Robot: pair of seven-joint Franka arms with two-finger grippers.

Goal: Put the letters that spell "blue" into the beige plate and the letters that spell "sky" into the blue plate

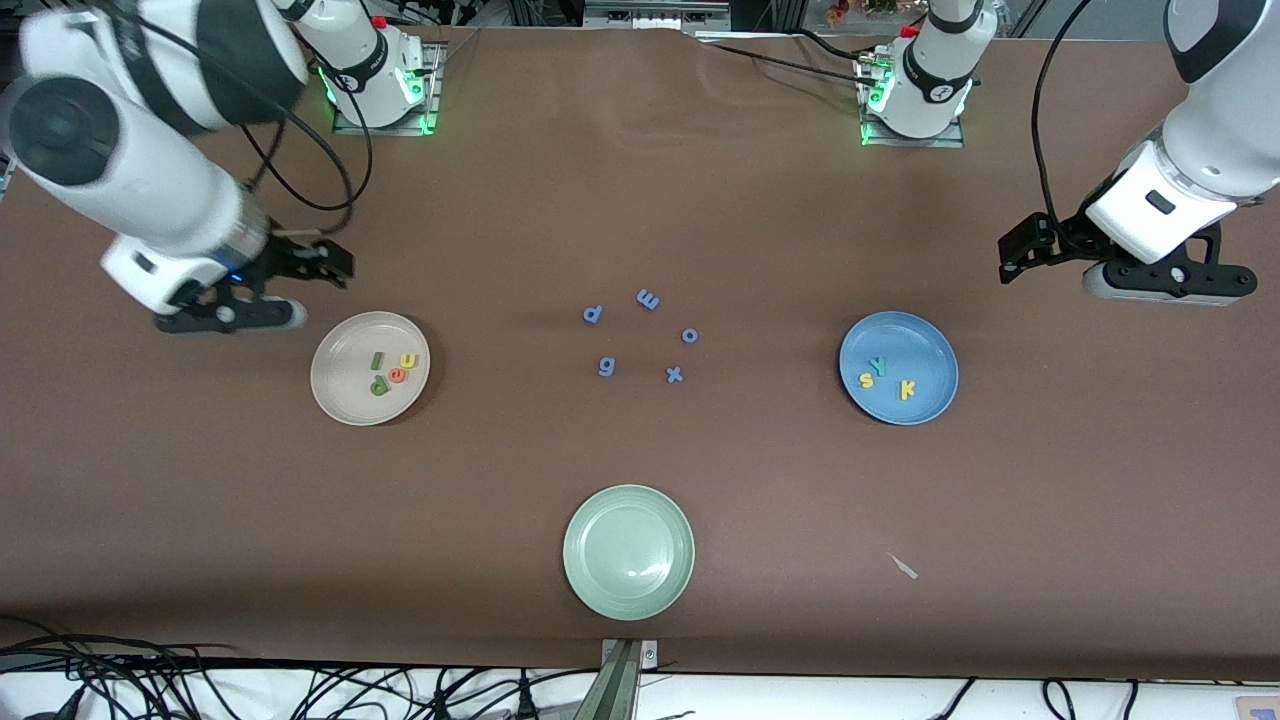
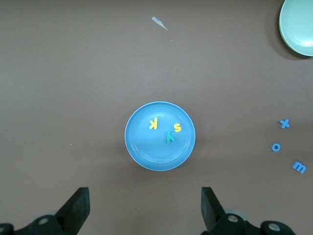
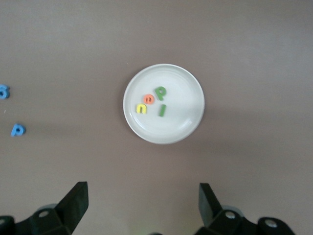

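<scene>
Both plates look sorted from where I stand. The beige plate (image 1: 335,385) toward the right arm's end of the table holds the green "l" (image 1: 376,361), the green "b" (image 1: 380,384), the orange "e" (image 1: 397,375) and the yellow "u" (image 1: 409,361), all lying close together inside its rim. The blue plate (image 1: 932,350) toward the left arm's end holds the yellow-orange "s" (image 1: 866,380), the teal "y" (image 1: 879,367) and the yellow "k" (image 1: 907,389). The right gripper (image 3: 142,208) hangs above the table just beside the beige plate, claw spread wide with nothing in it; the left gripper (image 2: 145,208) hangs near the blue plate, equally wide and empty. The blue-purple letters (image 1: 640,335) sit untouched between the two plates, and the pale green plate (image 1: 628,551) nearer the camera is bare. I'd judge the job finished, so the only risk left is a careless arm: a low sweep could clip a plate's rim and tip these light foam letters out, or a pointless extra grab could drag a stray letter into a plate.
</scene>
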